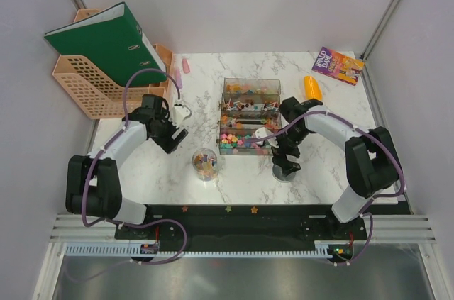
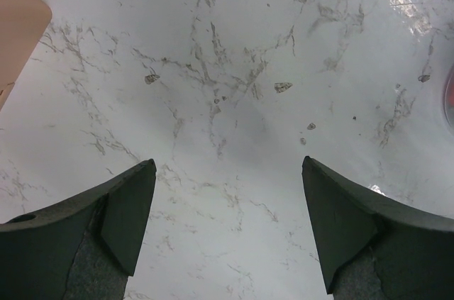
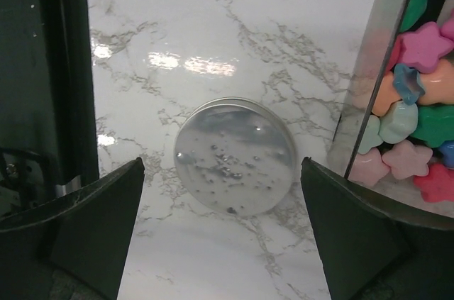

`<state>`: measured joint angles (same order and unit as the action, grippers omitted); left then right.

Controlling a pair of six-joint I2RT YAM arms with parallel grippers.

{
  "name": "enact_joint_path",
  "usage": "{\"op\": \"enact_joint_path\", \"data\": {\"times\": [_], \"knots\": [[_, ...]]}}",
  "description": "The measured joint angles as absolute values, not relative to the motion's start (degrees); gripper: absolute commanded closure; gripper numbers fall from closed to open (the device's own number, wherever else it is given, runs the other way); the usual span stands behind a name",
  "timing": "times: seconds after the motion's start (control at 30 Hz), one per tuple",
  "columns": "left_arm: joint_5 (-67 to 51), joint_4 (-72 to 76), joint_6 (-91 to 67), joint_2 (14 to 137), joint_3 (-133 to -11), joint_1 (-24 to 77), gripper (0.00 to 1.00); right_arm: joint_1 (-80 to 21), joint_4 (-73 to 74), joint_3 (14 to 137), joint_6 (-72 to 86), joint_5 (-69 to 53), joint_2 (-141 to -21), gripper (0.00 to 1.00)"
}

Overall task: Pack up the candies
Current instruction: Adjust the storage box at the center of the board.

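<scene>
Both sets of jaws stand spread over white marble table (image 1: pixel 241 181), grey panels (image 1: pixel 248 2) around.

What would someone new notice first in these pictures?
The clear box of bright candies in the middle of the table, with a small cup of them by its near left corner. Next, the green binder on the peach tray at the far left, and the right pincer hanging open over a round clear lid.
</scene>
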<state>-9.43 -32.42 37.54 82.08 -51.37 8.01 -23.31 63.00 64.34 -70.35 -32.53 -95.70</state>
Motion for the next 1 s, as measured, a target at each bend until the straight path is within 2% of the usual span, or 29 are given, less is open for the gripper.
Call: {"op": "enact_joint_path", "data": {"times": [0.3,0.63,1.0], "knots": [[-9.2,-32.0,36.7,84.1,-52.0,8.0,0.08,-23.3,55.7,62.8,-71.6,-31.2,-94.9,0.02],[-9.0,-31.4,36.7,86.5,-52.7,8.0,0.08,-23.3,51.5,48.7,-77.9,-30.9,-80.1,0.02],[-9.0,-31.2,36.7,87.8,-54.0,8.0,0.08,-23.3,46.3,48.0,-78.4,-29.5,-83.4,0.02]]}}
